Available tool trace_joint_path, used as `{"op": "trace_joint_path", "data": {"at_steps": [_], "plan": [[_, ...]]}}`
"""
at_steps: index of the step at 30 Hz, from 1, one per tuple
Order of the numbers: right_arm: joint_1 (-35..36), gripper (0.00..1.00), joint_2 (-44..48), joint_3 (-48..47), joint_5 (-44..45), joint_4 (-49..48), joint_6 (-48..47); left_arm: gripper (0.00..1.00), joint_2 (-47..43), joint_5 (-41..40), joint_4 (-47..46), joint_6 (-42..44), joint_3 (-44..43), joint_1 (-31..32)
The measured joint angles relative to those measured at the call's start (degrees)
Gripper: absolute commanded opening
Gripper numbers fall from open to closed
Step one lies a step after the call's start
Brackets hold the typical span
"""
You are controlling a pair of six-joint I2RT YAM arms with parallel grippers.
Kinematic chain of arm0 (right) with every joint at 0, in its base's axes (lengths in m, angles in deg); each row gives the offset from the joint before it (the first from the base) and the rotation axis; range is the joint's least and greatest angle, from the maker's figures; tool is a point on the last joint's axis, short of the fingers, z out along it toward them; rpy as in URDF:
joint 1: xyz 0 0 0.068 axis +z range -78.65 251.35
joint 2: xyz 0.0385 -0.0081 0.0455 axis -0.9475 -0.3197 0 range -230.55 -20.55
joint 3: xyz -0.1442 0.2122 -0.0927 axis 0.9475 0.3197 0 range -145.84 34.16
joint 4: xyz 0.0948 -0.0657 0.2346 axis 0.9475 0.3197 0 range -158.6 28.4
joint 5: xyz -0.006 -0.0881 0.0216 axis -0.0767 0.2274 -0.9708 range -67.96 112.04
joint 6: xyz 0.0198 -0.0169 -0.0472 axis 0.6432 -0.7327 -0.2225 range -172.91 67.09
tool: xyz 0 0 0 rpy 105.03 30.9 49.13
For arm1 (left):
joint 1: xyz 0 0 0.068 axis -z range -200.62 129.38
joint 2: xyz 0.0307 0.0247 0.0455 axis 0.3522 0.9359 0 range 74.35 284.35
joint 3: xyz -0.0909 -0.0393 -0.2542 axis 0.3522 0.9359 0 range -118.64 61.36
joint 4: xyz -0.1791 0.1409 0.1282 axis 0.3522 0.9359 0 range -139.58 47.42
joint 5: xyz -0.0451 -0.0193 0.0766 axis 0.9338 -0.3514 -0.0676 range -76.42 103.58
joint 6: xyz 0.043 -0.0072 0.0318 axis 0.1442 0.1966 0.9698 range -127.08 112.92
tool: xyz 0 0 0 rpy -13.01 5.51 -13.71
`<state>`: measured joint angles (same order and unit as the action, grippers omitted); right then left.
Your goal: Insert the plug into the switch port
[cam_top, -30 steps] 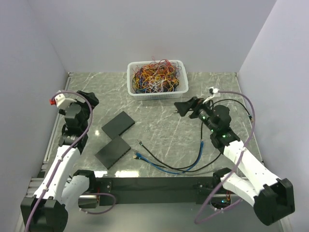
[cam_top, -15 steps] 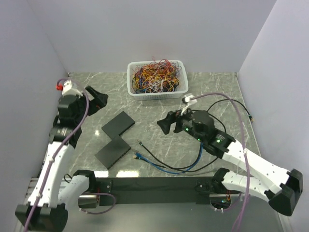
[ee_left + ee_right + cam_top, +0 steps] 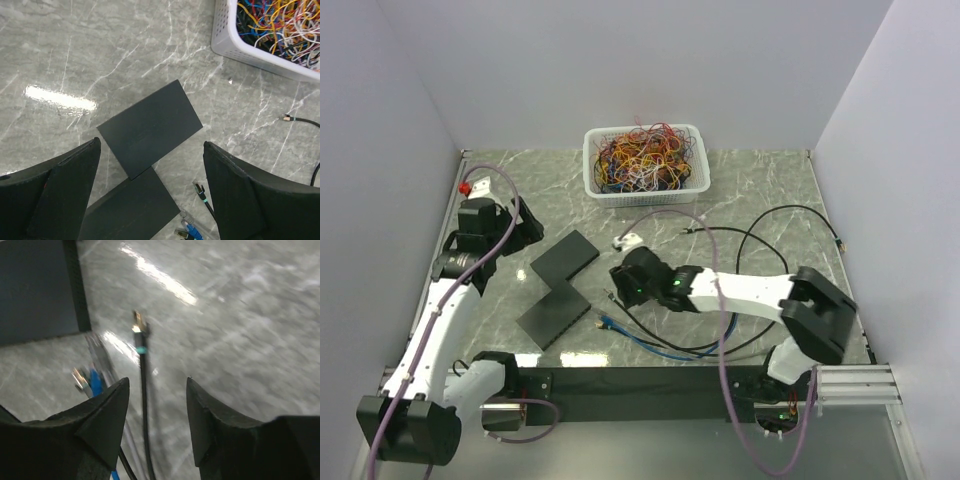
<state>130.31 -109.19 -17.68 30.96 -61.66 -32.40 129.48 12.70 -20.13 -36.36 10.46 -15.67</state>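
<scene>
On the table (image 3: 770, 190), the basket (image 3: 640, 196) sits far beyond both claws. One switch (image 3: 150, 127) lies below the left claw (image 3: 150, 150), which is released, framed between its fingers (image 3: 65, 190); the second switch (image 3: 132, 210) lies just nearer. The right claw (image 3: 156, 387), also released, straddles a black cable (image 3: 145, 415), its plug (image 3: 137, 327) just ahead of the fingertips (image 3: 110, 410), loose on the table

Grey marbled table (image 3: 770, 190), bearing: white basket (image 3: 645, 196) of tangled wires at far centre; far black box (image 3: 565, 255) and near black box (image 3: 553, 313), flat, touching, left of centre; black cable (image 3: 144, 400) beside blue cable (image 3: 193, 231) near front; looped black cable (image 3: 790, 209) at right.
</scene>
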Motion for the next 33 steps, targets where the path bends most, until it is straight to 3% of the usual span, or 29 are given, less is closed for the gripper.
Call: {"op": "trace_joint_path", "data": {"at_steps": [6,30,33], "plan": [[1.77,0.52,-9.11,-6.73,1.55,-0.28,-0.24,0.88,-2.54,-0.04,0.0,0.11,0.44,0.0],[1.92,0.43,-18.03,-11.28,1.97,0.63,0.02,0.88,-4.0,-1.16,0.39,0.11,0.52,0.0],[1.92,0.34,-18.4,-11.5,2.08,0.79,0.07,0.88,-4.0,-1.49,0.42,0.11,0.52,0.0]]}}
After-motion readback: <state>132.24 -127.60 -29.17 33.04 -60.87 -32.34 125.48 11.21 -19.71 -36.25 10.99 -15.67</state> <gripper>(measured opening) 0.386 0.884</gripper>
